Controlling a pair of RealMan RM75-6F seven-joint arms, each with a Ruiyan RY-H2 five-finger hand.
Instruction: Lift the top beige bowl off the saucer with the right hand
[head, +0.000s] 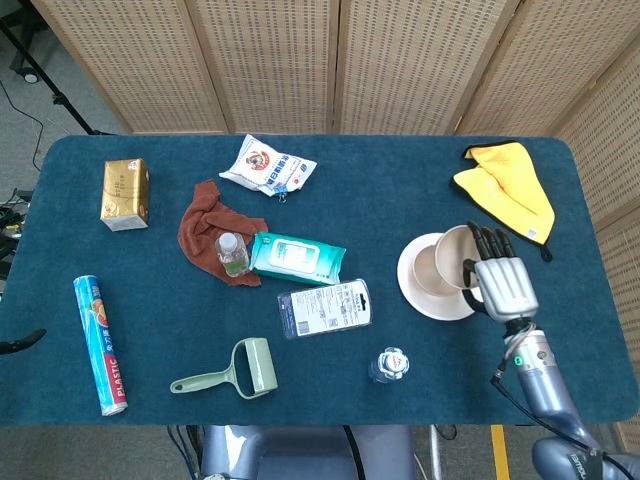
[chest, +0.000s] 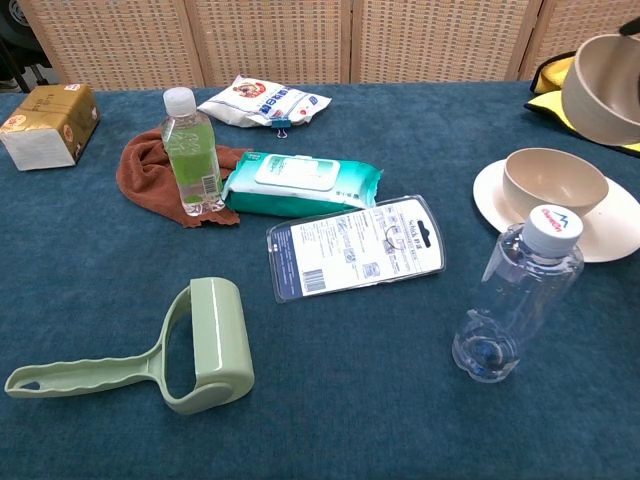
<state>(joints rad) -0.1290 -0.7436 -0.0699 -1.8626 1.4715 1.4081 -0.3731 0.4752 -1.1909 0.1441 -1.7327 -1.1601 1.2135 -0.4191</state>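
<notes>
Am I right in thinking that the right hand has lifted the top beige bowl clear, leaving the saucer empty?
Not quite: the right hand holds the top beige bowl clear, but the saucer is not empty. The chest view shows a second beige bowl resting on it.

Tabletop (head: 400, 190) covered in dark teal-blue cloth. Beige bowls: one (chest: 603, 88) raised, other (chest: 553, 180) on cream-white saucer (chest: 620, 235). Yellow cloth (head: 508, 187) w/ black trim. Rust-brown rag (head: 205, 230). Gold carton (head: 125, 192). Mint wipes pack (head: 297, 258). Sage-green lint roller (chest: 180, 355). Blue roll (head: 100, 344) w/ red print. Silver-grey hand (head: 505, 288), black fingers (head: 487, 243).
</notes>
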